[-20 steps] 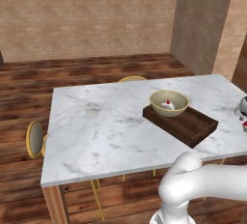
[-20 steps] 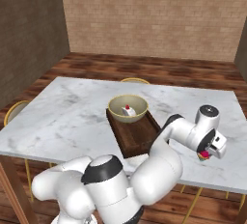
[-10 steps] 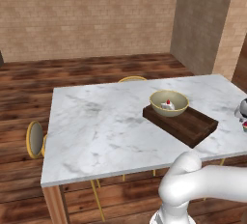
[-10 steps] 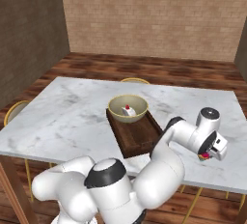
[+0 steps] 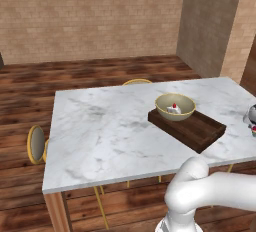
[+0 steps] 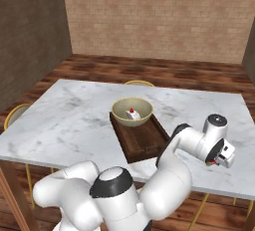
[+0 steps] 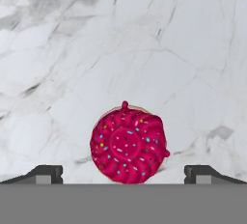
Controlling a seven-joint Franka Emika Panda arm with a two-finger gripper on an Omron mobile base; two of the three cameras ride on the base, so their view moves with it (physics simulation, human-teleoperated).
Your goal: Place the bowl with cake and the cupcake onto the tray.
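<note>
The cupcake (image 7: 128, 143), seen from above with a pinkish-red sprinkled top, stands on the marble right under my hand. My gripper (image 7: 124, 174) is open, one fingertip wide on each side of the cupcake, neither touching it. In the right base view the gripper (image 6: 217, 156) is low over the table's right end, with a bit of the cupcake (image 6: 212, 162) showing beneath it. The tan-yellow bowl (image 6: 132, 111) with the white cake slice (image 6: 131, 114) sits on the far end of the dark wooden tray (image 6: 144, 143). The bowl (image 5: 175, 107) and tray (image 5: 197, 131) also show in the left base view.
The marble table (image 5: 100, 131) stretches wide to the left of the tray. Yellow-framed chairs stand at the table's far side (image 5: 136, 82) and left end (image 5: 36, 144). The table's front edge (image 6: 219, 190) runs close below my hand.
My hand has come down a little toward the cupcake on the right end of the table. The bowl and tray have stayed put.
</note>
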